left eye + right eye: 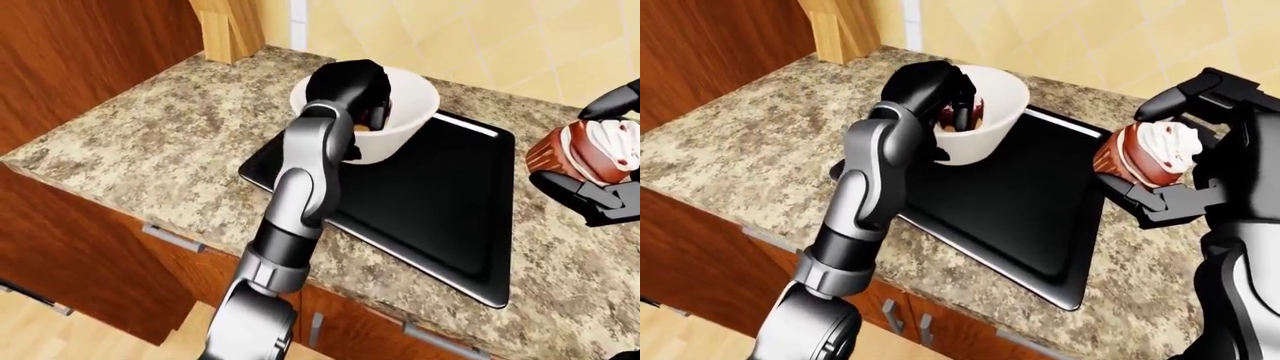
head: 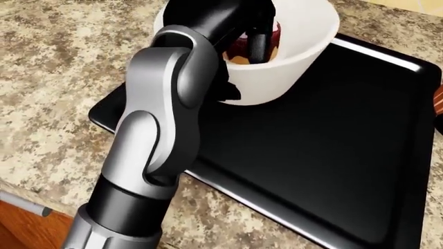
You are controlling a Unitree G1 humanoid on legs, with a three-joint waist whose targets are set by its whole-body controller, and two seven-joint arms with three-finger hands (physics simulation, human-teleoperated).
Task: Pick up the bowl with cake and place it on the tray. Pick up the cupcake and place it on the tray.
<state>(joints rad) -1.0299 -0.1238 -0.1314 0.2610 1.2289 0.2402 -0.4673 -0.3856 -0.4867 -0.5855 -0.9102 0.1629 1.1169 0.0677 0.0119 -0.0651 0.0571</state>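
Sitting on the tray's (image 1: 1040, 225) top-left corner, the white bowl with cake (image 1: 992, 120) has the left hand (image 1: 930, 86) clamped over its rim, fingers hooked inside. Off the tray's right edge, the right hand (image 1: 1200, 157) grips the cupcake (image 1: 1150, 154) above the counter (image 1: 150, 142).

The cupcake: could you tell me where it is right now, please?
The cupcake is held in the right hand, at the right of the right-eye view, just past the right edge of the black tray and above the granite counter.

White bowl (image 1: 990, 112) with cake (image 2: 239, 52) on black tray (image 1: 1030, 202); cupcake (image 1: 1150, 157) aloft.
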